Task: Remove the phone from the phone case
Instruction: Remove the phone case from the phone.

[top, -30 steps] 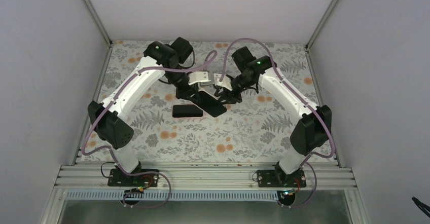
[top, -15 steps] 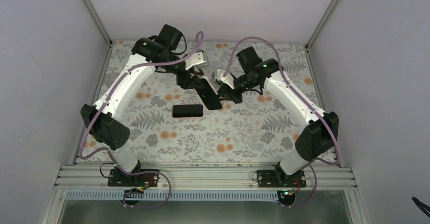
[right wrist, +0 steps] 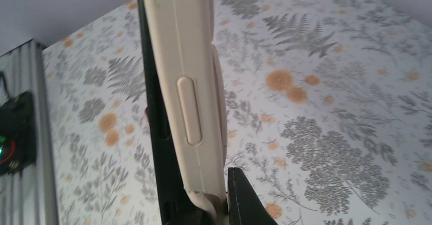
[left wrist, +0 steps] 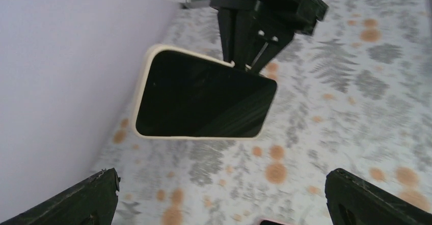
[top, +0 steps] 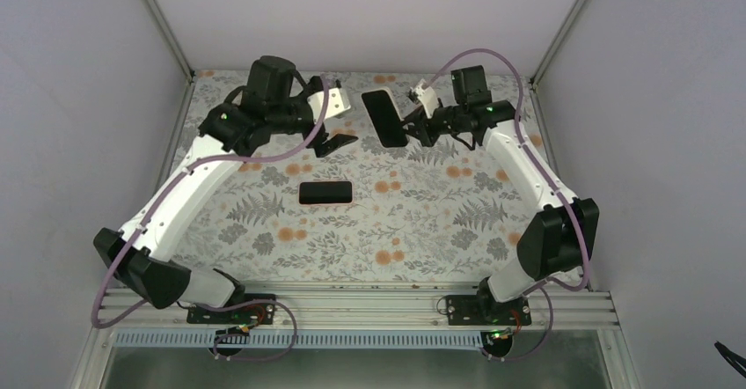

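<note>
Phone case aloft blocks far ctr; black slab mid-table; near half open.

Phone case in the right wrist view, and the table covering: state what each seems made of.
Phone case: likely matte cream silicone or soft plastic, given its moulded button bump. Table covering: printed floral sheet, matte; cloth or vinyl, unclear.

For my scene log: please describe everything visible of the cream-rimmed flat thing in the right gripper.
The phone case is a flat rounded rectangle: a cream, rubbery-looking rim with an oblong side button, framing a glossy dark face. The right gripper pinches one edge, holding it above the floral table; nothing else touches it.
</note>
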`<action>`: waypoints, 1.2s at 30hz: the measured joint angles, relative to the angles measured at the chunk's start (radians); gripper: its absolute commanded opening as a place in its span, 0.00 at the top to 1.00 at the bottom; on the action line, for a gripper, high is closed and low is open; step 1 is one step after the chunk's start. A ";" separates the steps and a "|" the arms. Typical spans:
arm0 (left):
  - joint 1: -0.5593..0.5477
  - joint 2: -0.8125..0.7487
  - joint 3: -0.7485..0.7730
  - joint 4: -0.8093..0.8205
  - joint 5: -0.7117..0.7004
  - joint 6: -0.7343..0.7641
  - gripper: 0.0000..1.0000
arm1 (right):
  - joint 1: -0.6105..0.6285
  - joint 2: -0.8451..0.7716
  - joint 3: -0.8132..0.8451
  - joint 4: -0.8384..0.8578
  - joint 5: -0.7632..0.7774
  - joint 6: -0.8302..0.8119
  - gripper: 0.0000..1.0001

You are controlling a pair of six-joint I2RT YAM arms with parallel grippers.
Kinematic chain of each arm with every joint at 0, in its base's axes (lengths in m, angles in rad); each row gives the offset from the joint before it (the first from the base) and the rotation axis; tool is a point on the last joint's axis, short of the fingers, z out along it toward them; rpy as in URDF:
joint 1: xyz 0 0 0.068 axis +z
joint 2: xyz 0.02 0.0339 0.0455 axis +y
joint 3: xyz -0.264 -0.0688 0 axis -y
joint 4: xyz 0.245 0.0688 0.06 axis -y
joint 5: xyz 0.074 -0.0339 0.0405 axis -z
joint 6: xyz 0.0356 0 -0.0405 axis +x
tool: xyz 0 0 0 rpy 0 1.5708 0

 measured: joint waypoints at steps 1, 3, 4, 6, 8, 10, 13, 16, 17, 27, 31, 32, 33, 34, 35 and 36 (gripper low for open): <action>-0.013 -0.012 -0.017 0.035 -0.031 -0.008 0.00 | 0.003 0.000 0.002 0.024 0.020 0.040 0.97; -0.055 -0.031 -0.060 0.125 -0.130 -0.021 0.00 | 0.008 0.001 0.014 0.064 0.078 0.127 0.97; -0.076 -0.031 -0.071 0.158 -0.175 -0.024 0.00 | 0.010 0.001 0.023 0.084 0.106 0.169 0.97; -0.120 -0.012 -0.081 0.223 -0.262 -0.034 0.00 | 0.011 0.003 0.048 0.117 0.159 0.248 0.97; -0.152 0.013 -0.097 0.301 -0.324 -0.041 0.00 | 0.013 0.008 0.087 0.144 0.205 0.318 0.97; -0.175 0.035 -0.134 0.381 -0.372 -0.045 0.00 | 0.014 0.012 0.126 0.163 0.252 0.377 0.97; -0.184 0.080 -0.158 0.460 -0.419 -0.069 0.00 | 0.021 0.013 0.166 0.195 0.311 0.439 0.97; -0.183 0.129 -0.140 0.512 -0.427 -0.103 0.00 | 0.027 0.013 0.175 0.219 0.347 0.475 0.97; -0.183 0.153 -0.117 0.521 -0.428 -0.119 0.00 | 0.032 0.013 0.176 0.224 0.359 0.486 0.97; -0.200 0.317 0.043 0.581 -0.420 -0.196 0.00 | 0.034 0.031 0.191 0.238 0.425 0.533 0.97; -0.201 0.358 0.066 0.583 -0.422 -0.209 0.00 | 0.038 0.031 0.200 0.241 0.434 0.538 0.97; -0.201 0.363 0.066 0.584 -0.425 -0.213 0.00 | 0.039 0.031 0.200 0.242 0.434 0.538 0.97; -0.201 0.366 0.066 0.585 -0.430 -0.217 0.00 | 0.040 0.031 0.200 0.242 0.433 0.539 0.97; -0.201 0.367 0.066 0.589 -0.438 -0.220 0.00 | 0.042 0.031 0.200 0.242 0.434 0.539 0.97; -0.202 0.367 0.066 0.594 -0.445 -0.223 0.00 | 0.045 0.031 0.200 0.242 0.433 0.539 0.97; -0.202 0.367 0.066 0.601 -0.448 -0.225 0.00 | 0.045 0.031 0.200 0.242 0.434 0.539 0.97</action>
